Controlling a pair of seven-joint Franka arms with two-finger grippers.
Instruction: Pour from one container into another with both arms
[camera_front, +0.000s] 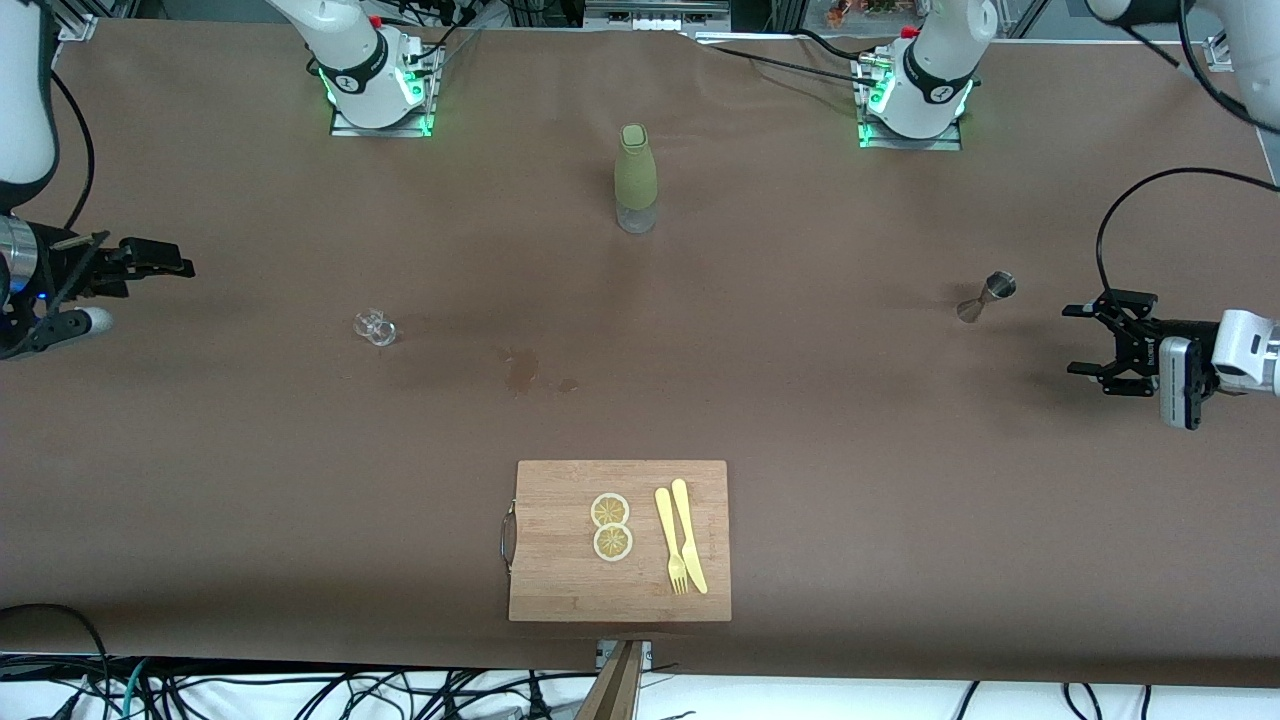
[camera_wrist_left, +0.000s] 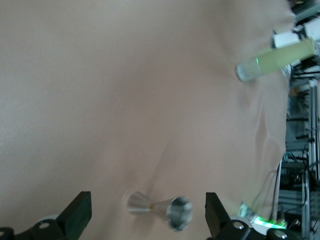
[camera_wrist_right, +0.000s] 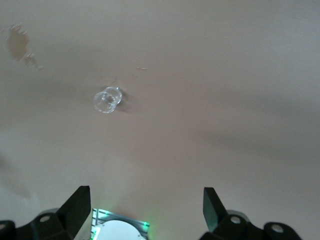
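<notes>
Hovering spread wide and empty, the right claw (camera_front: 185, 268) hangs at the tabletop's (camera_front: 800, 400) right-arm edge; the glass cup (camera_front: 375, 327) stands nearby. The jigger (camera_front: 987, 297) stands near the left-arm edge beside the spread, empty left claw (camera_front: 1085, 340).

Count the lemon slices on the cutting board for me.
2. Both lemon slices lie on the wooden cutting board, beside the yellow fork: one farther from the front camera, the other nearer and touching it. None seems hidden.
</notes>
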